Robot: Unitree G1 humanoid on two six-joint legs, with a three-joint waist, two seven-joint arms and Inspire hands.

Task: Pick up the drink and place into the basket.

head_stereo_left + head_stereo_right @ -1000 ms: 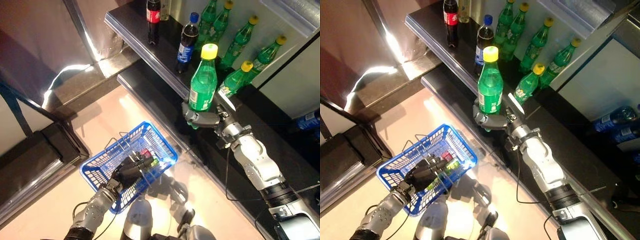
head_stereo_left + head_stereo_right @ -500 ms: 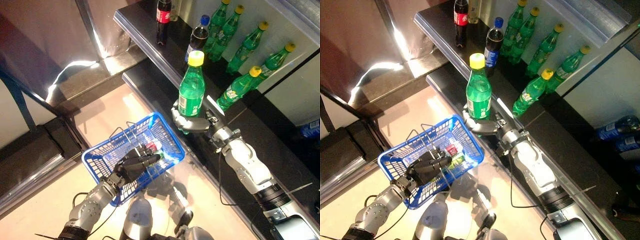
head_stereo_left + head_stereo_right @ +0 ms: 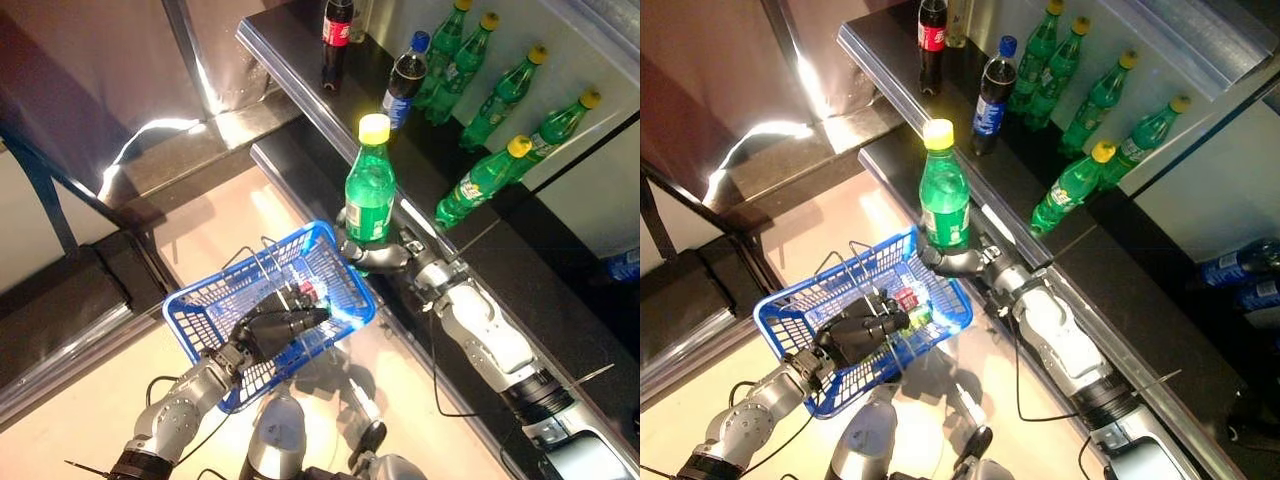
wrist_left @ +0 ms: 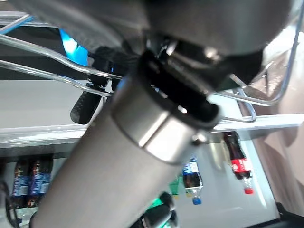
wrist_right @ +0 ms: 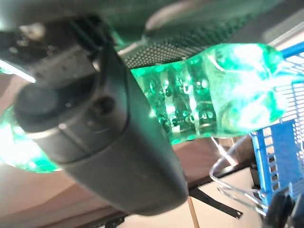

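My right hand (image 3: 372,253) is shut round the base of a green bottle with a yellow cap (image 3: 370,190) and holds it upright, just past the far right corner of the blue basket (image 3: 215,305). The bottle's green body also shows in the right wrist view (image 5: 213,99), pressed against the hand's dark bulk (image 5: 95,142). My left hand (image 3: 270,328) is shut on the basket's thin wire handles (image 4: 42,71) and holds it up in front, above the floor. A small red and green item (image 3: 908,300) lies inside the basket.
A dark shelf (image 3: 300,80) runs diagonally behind, with cola bottles (image 3: 336,30) and green bottles (image 3: 500,75) standing on it. A lower dark ledge (image 3: 300,175) lies beside the basket. Blue-labelled bottles (image 3: 1240,270) sit low at the right. A dark bench (image 3: 70,290) stands at the left.
My right hand has carried the green bottle away from the shelf, down and left toward the basket's corner. My left hand has raised the basket closer to it.
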